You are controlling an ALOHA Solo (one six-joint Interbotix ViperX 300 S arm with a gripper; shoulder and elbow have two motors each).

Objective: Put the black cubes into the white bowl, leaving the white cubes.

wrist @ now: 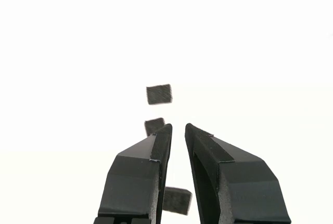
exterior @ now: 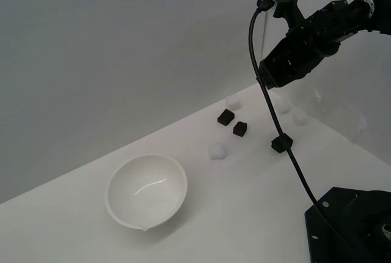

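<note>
Black cubes (exterior: 239, 129) are lying on the surface, well apart from the white bowl (exterior: 147, 191); your pincer (wrist: 177, 130) is hovering above them, narrowly parted and empty, likely lining up a pick.

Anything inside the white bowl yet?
Nothing visible inside the deep glossy white bowl; only its bare interior shows. All three small matte black cubes sit outside on the table.

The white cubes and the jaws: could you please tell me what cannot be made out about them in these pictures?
- White cubes: the wrist view washes them out entirely; in the exterior view the far ones fade into the pale surface, so their count is uncertain.
- Gripper: its jaws are partly hidden behind the cable in the exterior view.
- One black cube: partly covered by the fingers in the wrist view.
</note>
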